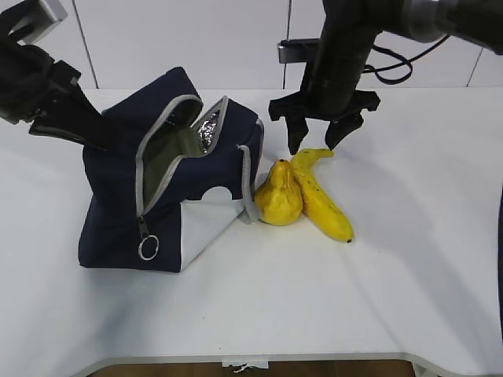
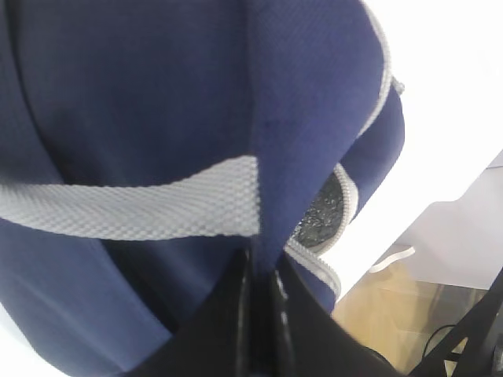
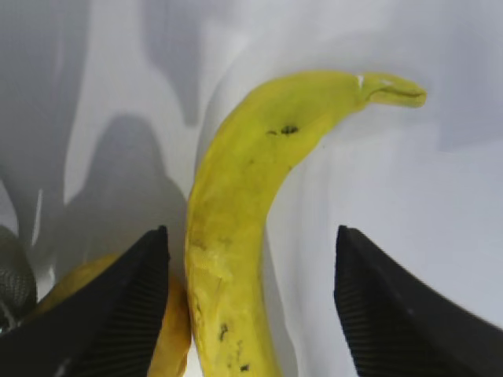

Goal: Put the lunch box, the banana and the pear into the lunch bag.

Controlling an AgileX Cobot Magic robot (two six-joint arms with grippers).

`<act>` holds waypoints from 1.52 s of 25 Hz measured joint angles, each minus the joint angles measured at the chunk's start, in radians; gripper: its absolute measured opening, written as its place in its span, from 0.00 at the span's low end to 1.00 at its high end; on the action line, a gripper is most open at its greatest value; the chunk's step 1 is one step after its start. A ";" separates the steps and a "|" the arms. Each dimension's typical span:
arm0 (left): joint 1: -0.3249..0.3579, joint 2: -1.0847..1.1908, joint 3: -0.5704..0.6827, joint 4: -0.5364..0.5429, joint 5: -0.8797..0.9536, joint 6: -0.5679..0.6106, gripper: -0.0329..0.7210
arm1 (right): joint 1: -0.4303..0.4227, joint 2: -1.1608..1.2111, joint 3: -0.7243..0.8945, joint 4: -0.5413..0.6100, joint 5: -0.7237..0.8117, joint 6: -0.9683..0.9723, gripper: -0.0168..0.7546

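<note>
Two fruits are left on the table: the banana (image 1: 321,196) and the pear (image 1: 279,196), touching, beside the unzipped lunch bag (image 1: 169,181). My right claw (image 1: 316,135) hangs spread above the banana; my left claw (image 2: 259,275) pinches bag fabric. Lunch box seen inside.

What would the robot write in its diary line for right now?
left gripper: shut on lunch bag | right gripper: open above banana | pear: on table, beside bag
</note>
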 joint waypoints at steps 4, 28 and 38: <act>0.000 0.000 0.000 0.000 0.000 0.000 0.03 | 0.000 0.033 0.000 0.005 -0.001 0.014 0.68; 0.000 0.000 0.000 0.006 0.008 0.000 0.04 | 0.000 0.095 0.000 0.095 -0.014 0.024 0.57; 0.000 0.000 0.000 0.004 0.008 0.000 0.04 | 0.000 0.106 0.000 0.075 -0.014 0.024 0.57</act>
